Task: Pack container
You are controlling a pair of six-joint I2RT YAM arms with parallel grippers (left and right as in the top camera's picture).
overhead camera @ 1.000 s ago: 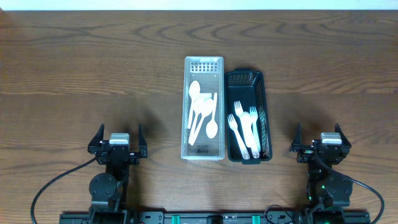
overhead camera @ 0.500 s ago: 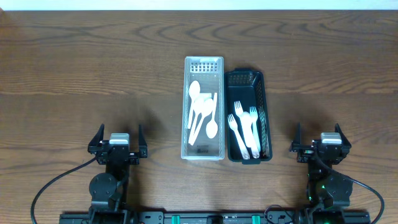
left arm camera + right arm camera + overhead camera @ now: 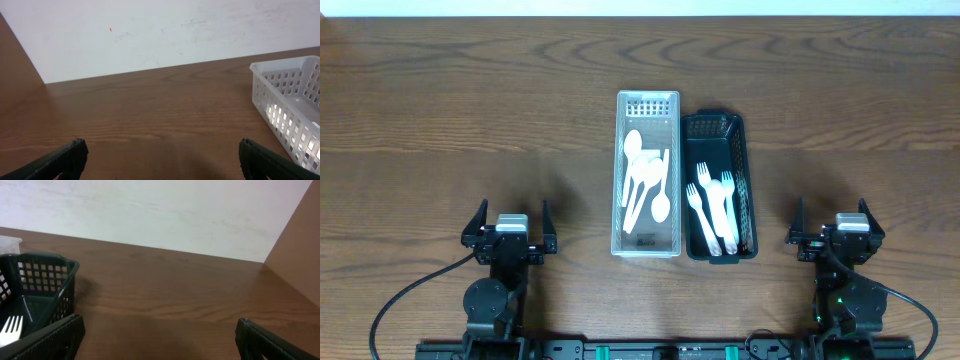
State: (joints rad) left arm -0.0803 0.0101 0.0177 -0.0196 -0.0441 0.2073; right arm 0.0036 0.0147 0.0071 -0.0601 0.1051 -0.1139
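Note:
A clear white basket point(image 3: 647, 100) stands at the table's middle with several white plastic spoons point(image 3: 644, 180) in it. Next to it on the right, a dark green basket point(image 3: 714, 124) holds three white forks point(image 3: 714, 210). My left gripper point(image 3: 510, 222) is open and empty near the front edge, left of the baskets; the left wrist view shows the white basket's corner point(image 3: 290, 95). My right gripper point(image 3: 835, 222) is open and empty, right of the baskets; the right wrist view shows the green basket point(image 3: 40, 280) and a fork tip point(image 3: 11, 327).
The wooden table point(image 3: 470, 110) runs to a white wall at the back. Bare wood lies in front of both grippers point(image 3: 160, 125) point(image 3: 165, 305). Cables trail from both arm bases at the front edge.

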